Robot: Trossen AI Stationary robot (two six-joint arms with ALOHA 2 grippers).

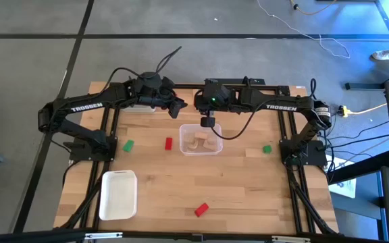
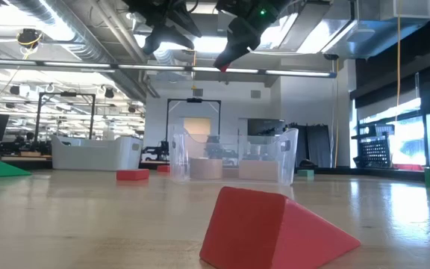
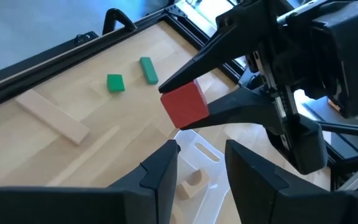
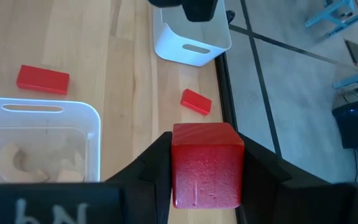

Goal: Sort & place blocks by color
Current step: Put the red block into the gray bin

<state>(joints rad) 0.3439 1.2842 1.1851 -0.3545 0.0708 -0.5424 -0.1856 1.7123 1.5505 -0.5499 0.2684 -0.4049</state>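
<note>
Two black arms [image 1: 86, 108] carry white TROSSEN lettering, black cables, tapered fingers [image 3: 160, 171].

The right claw [image 3: 197, 93] pinches a red cube [image 3: 184, 103] above a clear tray [image 3: 197, 152], two green blocks [image 3: 131, 76] beyond.

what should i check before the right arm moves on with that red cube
1. Red cube clamped in the right gripper jaws: ok.
2. Cube held in the air, above the clear tray: ok.
3. Clear tray holds only light-wood blocks, so wrong drop spot for red: not ok.
4. White tray has open space: ok.
5. Left gripper empty, jaws apart, but close beside the right one: not ok.
6. Loose red blocks clear of the path: cannot tell.
</note>
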